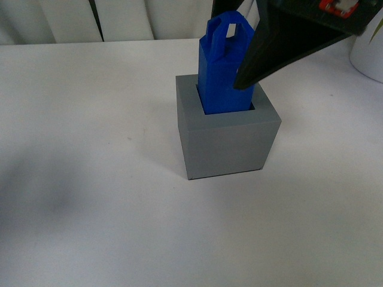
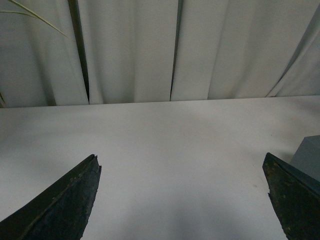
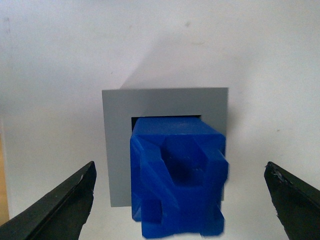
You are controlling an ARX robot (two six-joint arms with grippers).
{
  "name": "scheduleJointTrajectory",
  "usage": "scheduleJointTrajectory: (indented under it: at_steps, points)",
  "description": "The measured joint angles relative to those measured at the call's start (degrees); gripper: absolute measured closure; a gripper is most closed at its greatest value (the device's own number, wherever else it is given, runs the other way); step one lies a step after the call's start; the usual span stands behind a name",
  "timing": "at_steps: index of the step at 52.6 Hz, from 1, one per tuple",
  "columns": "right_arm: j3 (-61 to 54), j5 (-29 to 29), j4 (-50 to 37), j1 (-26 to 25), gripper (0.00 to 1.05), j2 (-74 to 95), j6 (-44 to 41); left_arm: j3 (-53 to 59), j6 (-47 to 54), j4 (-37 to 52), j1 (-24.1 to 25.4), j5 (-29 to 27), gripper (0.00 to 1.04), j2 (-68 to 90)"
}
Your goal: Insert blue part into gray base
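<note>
The blue part (image 1: 220, 66) stands upright with its lower end in the square recess of the gray base (image 1: 226, 140), its loop handle on top. In the right wrist view the blue part (image 3: 176, 175) sits in the gray base (image 3: 116, 150), seen from above. My right gripper (image 3: 180, 172) is open, its black fingers wide apart on either side of the blue part, not touching it. In the front view one right finger (image 1: 281, 48) hangs over the part's top right. My left gripper (image 2: 182, 165) is open and empty over the bare table; a corner of the gray base (image 2: 309, 156) shows beside one finger.
The white table (image 1: 90, 179) spreads around the base. White curtains (image 2: 135, 50) hang behind its far edge. A white rounded object (image 1: 368, 54) stands at the far right. A thin plant leaf (image 2: 35, 17) shows in the left wrist view.
</note>
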State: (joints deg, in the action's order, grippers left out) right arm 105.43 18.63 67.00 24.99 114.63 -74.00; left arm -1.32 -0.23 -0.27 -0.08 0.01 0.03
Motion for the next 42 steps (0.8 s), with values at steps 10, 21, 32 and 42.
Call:
scheduleJointTrajectory:
  at_steps: [10,21,32,42]
  points:
    - [-10.12,6.69,-8.50,-3.23,0.07,-11.34,3.69,0.00,0.00,0.00,0.02,-0.02,0.06,0.00]
    - [-30.58,15.02,-28.46,-8.31,0.07,-27.41,14.10,0.00,0.02,0.00,0.00,-0.02,0.06,0.00]
    - [-51.15,18.71,-48.57,-12.61,0.07,-42.82,28.74,0.00,0.02,0.00,0.02,0.00,0.06,0.00]
    - [-61.61,16.79,-62.14,-14.16,0.07,-49.37,41.59,0.00,0.02,0.00,0.00,0.00,0.06,0.00]
